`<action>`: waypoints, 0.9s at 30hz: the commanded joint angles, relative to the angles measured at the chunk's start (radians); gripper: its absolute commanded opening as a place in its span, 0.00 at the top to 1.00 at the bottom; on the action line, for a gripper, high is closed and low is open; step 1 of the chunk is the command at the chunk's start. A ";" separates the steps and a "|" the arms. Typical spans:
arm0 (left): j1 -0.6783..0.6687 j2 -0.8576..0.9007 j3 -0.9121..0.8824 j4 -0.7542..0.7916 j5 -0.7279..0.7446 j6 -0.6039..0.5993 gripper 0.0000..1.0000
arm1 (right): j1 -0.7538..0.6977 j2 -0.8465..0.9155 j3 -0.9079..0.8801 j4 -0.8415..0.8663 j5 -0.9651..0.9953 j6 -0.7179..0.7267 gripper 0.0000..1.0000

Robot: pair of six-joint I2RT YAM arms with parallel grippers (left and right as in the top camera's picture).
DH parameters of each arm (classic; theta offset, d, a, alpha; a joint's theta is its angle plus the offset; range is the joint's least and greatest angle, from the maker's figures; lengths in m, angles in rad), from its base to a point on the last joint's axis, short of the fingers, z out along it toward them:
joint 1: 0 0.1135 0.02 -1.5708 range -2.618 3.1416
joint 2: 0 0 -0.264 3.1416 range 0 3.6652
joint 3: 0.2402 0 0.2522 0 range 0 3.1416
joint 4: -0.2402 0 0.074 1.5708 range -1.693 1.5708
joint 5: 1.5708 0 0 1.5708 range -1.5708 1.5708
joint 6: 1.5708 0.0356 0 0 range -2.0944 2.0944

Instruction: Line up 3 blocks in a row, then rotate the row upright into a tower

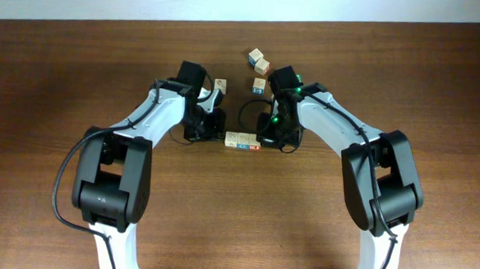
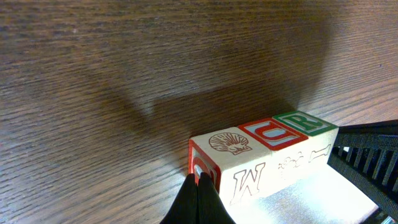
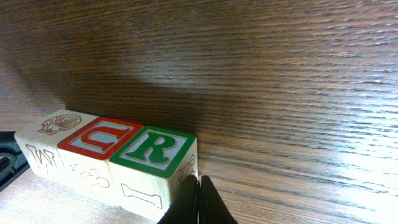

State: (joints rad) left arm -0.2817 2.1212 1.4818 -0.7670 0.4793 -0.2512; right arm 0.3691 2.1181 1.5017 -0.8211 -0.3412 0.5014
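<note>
Three pale wooden letter blocks lie side by side in a row [image 1: 243,140] between my two grippers. In the left wrist view they are a shell-printed block with a red side [image 2: 229,143], a red U block [image 2: 273,132] and a green R block [image 2: 303,122]. My left gripper [image 2: 199,180] is shut, its tips pressed against the red end face of the shell block. The right wrist view shows the same row: shell block [image 3: 59,124], red U block [image 3: 102,137], green R block [image 3: 155,149]. My right gripper [image 3: 199,183] is shut, tips touching the R block's end face.
Loose cubes lie behind the arms: two [image 1: 255,55] [image 1: 262,66] near the far edge, one [image 1: 259,86] by the right arm, one [image 1: 219,86] by the left arm. The brown wooden table [image 1: 236,217] stretches toward the front.
</note>
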 commanded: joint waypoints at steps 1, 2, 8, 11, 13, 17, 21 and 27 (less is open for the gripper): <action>-0.025 0.006 -0.011 0.014 0.010 0.013 1.00 | 0.012 0.015 -0.005 0.006 -0.003 0.005 0.96; -0.028 0.006 -0.011 0.017 0.010 0.013 1.00 | 0.012 0.015 -0.005 0.006 -0.003 0.005 0.96; -0.030 0.006 -0.011 0.017 0.011 0.013 1.00 | 0.012 0.015 -0.005 0.014 -0.032 -0.030 0.96; -0.030 0.006 -0.011 0.017 0.014 0.013 1.00 | 0.012 0.014 -0.005 0.018 -0.049 -0.045 0.96; -0.030 0.006 -0.011 0.017 0.014 0.013 1.00 | 0.012 0.014 -0.005 0.022 -0.061 -0.055 0.96; -0.030 0.006 -0.011 0.015 0.014 0.013 1.00 | 0.013 0.014 -0.005 0.033 -0.093 -0.079 0.95; -0.030 0.006 -0.011 0.014 0.014 0.013 1.00 | 0.013 0.008 -0.004 0.033 -0.093 -0.084 0.96; -0.030 0.006 -0.011 0.014 0.014 0.013 1.00 | 0.043 -0.026 -0.004 0.040 -0.068 -0.105 0.95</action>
State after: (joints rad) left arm -0.2935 2.1212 1.4818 -0.7555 0.4358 -0.2512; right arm 0.3683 2.1181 1.5013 -0.7967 -0.3527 0.4160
